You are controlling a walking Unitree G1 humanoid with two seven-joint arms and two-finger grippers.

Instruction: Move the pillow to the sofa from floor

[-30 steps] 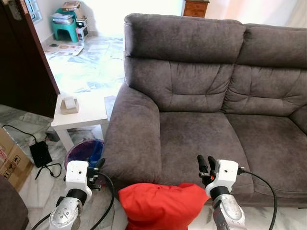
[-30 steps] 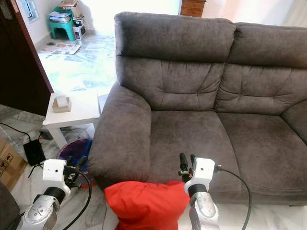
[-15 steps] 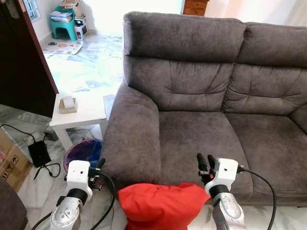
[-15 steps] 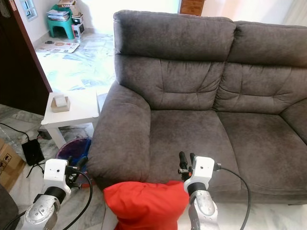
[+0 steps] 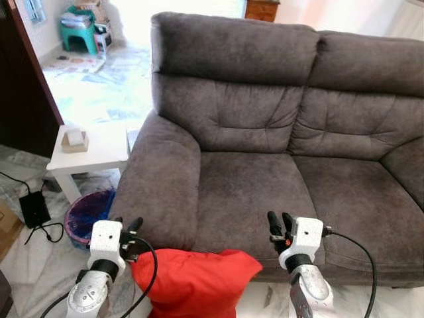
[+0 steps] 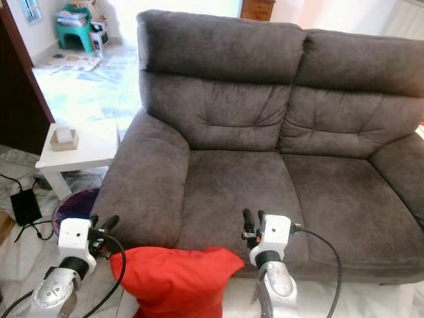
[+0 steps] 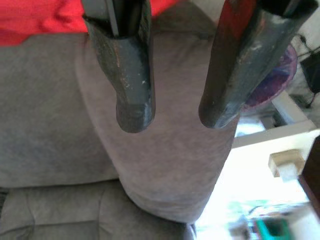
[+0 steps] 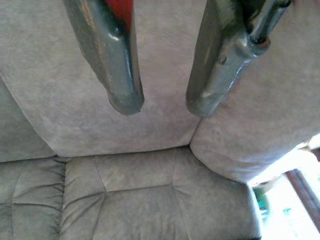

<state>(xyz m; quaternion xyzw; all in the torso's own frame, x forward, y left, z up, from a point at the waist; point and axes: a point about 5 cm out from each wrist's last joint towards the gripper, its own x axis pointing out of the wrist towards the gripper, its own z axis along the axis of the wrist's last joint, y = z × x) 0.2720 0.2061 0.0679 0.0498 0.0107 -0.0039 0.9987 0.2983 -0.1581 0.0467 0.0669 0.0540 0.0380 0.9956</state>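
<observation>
The red pillow (image 5: 192, 281) sits low in front of the grey sofa (image 5: 265, 185), below the front edge of its left seat cushion, between my two arms. My left gripper (image 5: 129, 226) is open beside the pillow's left corner and points at the sofa's armrest (image 7: 165, 170). A strip of the pillow (image 7: 30, 20) shows behind its fingers. My right gripper (image 5: 279, 220) is open over the seat's front edge, just right of the pillow's right corner. Neither gripper has anything between its fingers. Whether the arms press on the pillow I cannot tell.
Left of the sofa stands a white side table (image 5: 99, 156) with a small box (image 5: 73, 139) on it. A purple bin (image 5: 83, 215) and a black adapter with cable (image 5: 33, 209) lie on the marble floor. A dark door (image 5: 26, 86) is at far left.
The camera has swung right, so sofa, table and bin sit further left in the picture. The pillow now lies nearer my left gripper and further from the right. Both grippers stay open.
</observation>
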